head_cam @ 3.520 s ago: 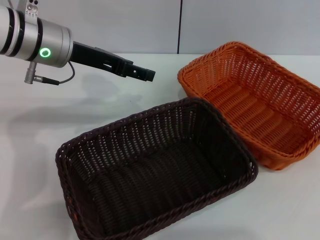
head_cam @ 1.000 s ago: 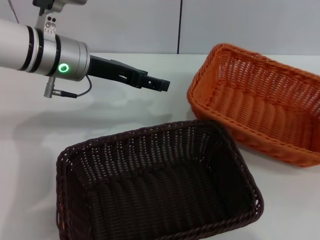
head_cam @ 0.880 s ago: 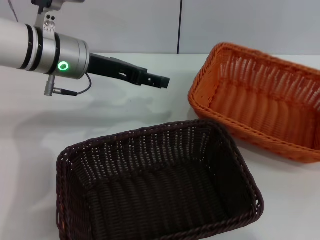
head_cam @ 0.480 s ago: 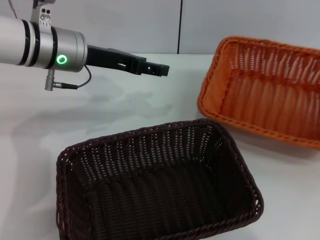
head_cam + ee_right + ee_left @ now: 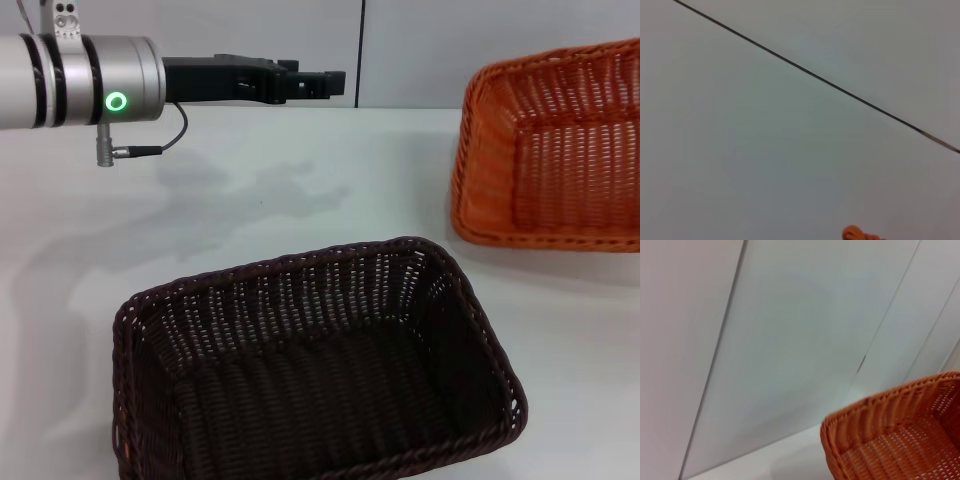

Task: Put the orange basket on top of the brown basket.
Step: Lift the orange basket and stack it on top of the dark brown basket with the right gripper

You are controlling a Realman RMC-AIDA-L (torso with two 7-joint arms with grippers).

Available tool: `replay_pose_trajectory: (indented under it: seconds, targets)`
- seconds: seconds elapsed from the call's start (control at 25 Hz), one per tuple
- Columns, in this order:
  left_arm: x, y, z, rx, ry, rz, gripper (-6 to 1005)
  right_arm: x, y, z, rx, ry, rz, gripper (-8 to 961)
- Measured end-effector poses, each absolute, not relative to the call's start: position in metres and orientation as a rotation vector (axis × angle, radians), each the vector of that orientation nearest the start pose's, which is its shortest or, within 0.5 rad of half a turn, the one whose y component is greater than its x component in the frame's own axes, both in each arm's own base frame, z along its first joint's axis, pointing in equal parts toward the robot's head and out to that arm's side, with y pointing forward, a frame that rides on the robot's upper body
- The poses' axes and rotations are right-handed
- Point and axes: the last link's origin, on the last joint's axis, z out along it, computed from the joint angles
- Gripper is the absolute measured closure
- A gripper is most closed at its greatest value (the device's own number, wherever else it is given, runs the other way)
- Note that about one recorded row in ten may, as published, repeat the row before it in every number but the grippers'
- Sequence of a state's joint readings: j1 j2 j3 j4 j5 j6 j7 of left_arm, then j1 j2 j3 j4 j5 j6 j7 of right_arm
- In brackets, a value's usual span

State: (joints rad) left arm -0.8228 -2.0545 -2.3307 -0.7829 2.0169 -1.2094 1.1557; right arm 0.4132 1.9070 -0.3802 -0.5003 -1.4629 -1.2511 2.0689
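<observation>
I see the orange basket (image 5: 550, 150) tipped up at two o'clock, apparently lifted clear of the table (image 5: 300, 210) to ride over the brown basket (image 5: 315, 370) at six. Left hand (image 5: 325, 84) hovers at eleven; its fingers' state I can't tell. Right hand unseen.

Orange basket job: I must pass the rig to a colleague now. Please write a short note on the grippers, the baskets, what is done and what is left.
Left gripper: held out level above the table's far left part, carrying nothing.
Right gripper: not in view.
Orange basket: tilted and raised at far right, cut by the frame edge, so its holder is unseen.
Brown basket: on the table in front, nothing in it.
Done: orange basket lifted.
Left: bring it over the brown basket and set it on top.
</observation>
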Motion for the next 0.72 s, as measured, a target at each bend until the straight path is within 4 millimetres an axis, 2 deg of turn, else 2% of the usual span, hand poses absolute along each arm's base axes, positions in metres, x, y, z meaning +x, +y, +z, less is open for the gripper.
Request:
replay_pose_trajectory:
  seconds: [0.16,0.4,0.68,0.72]
  targets:
    - [-0.160,0.442,0.026,-2.487,-0.896,-0.689,172,0.349,0.347,0.161,-1.426,1.417,1.567,731]
    - [-0.164,0.439,0.020,-2.480,-0.950,-0.727,172,0.343,0.344,0.161,-1.456,1.402,1.602,736]
    - [-0.168,0.436,0.015,-2.480,-0.993,-0.750,172,0.353,0.335,0.164,-1.458,1.422,1.553,742]
    - [-0.169,0.436,0.015,-2.477,-0.999,-0.754,172,0.357,0.332,0.163,-1.458,1.432,1.533,774]
